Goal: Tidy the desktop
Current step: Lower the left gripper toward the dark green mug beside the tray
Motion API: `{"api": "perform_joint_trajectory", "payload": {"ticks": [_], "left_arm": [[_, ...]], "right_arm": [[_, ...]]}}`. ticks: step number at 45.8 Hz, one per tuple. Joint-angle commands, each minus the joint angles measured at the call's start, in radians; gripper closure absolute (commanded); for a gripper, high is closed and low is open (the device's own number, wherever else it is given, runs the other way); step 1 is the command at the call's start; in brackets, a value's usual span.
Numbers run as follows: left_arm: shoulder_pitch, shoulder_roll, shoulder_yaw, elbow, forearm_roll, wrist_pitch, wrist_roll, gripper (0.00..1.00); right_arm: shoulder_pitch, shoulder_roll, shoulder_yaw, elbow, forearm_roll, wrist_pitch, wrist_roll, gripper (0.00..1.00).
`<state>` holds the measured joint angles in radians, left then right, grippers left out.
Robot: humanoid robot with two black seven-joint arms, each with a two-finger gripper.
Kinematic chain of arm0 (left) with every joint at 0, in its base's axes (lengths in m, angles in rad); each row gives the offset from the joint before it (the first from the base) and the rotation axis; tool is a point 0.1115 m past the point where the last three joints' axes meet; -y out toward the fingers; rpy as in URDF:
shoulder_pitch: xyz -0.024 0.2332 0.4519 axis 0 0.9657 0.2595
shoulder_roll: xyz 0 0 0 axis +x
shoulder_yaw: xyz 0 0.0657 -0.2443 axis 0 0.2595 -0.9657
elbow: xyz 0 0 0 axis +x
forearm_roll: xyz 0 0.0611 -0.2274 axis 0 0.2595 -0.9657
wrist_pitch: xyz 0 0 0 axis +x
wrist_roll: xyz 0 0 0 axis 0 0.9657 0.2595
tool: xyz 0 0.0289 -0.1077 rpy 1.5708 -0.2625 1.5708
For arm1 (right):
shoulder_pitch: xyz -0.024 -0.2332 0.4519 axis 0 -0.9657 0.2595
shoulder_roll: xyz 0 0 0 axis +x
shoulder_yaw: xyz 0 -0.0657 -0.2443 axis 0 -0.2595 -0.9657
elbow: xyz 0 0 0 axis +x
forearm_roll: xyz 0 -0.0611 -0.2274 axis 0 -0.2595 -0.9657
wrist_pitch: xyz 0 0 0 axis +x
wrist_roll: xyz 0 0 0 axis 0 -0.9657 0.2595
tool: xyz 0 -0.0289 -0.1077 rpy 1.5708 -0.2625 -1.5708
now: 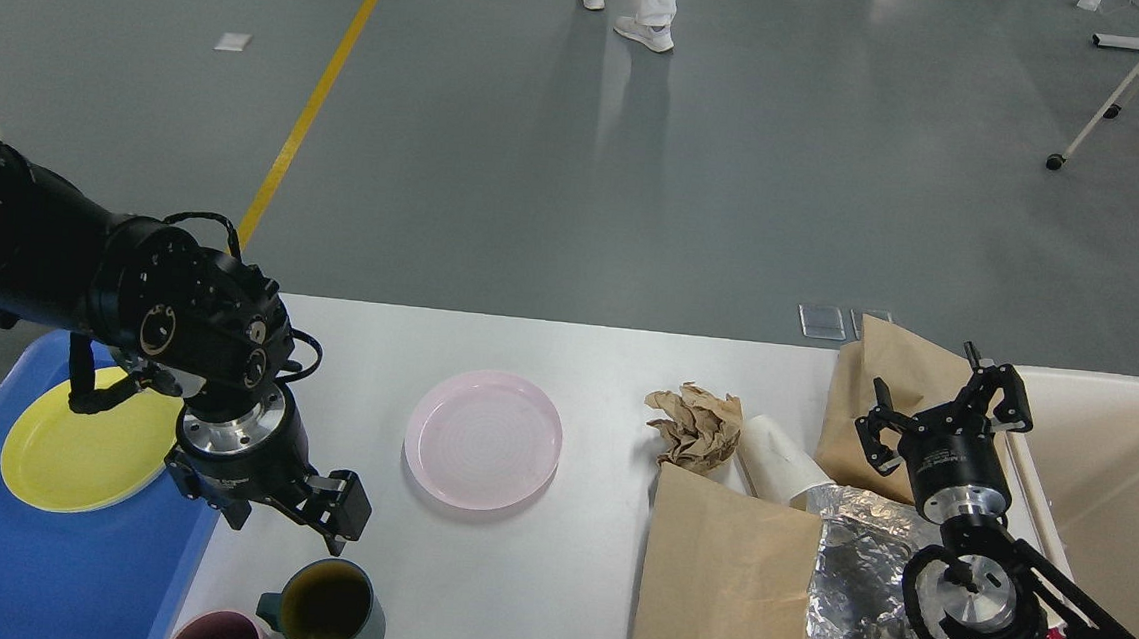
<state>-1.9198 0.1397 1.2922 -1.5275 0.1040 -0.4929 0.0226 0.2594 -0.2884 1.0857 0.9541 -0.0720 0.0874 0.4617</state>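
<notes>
My left gripper [286,525] hangs low over desktop [510,596], fingers apart, holding nothing, just above teal mug [327,606]. Dark pink mug [219,635] touching it at near edge. Yellow plate [85,441] already lies in blue tray [31,573], so one piece done. Pink plate [483,439] lies on bare desktop, middle. My right gripper [944,406] open too, empty, above brown paper bags [727,581]. Crumpled paper [694,427], white cup [780,465], foil [863,571] not yet cleared. Beige bin [1110,468] at right looks empty. Judgement: task only at beginning, most things left.

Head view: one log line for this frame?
left hand open above green mug | right hand open, idle | pink plate on desktop
</notes>
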Motion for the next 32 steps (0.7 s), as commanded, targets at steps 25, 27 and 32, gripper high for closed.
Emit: {"api": "perform_joint_trajectory", "payload": {"ticks": [25, 27, 32], "left_arm": [[0.208, -0.048, -0.017, 0.087, 0.129, 0.114, -0.001, 0.05], [0.228, -0.048, -0.014, 0.098, 0.129, 0.129, -0.001, 0.05], [0.251, -0.051, -0.008, 0.102, 0.129, 0.16, -0.003, 0.05]], "right_arm": [[0.0, 0.0, 0.0, 0.0, 0.0, 0.0, 0.0, 0.0], [0.0, 0.0, -0.001, 0.0, 0.0, 0.0, 0.0, 0.0], [0.0, 0.0, 0.0, 0.0, 0.0, 0.0, 0.0, 0.0]]}}
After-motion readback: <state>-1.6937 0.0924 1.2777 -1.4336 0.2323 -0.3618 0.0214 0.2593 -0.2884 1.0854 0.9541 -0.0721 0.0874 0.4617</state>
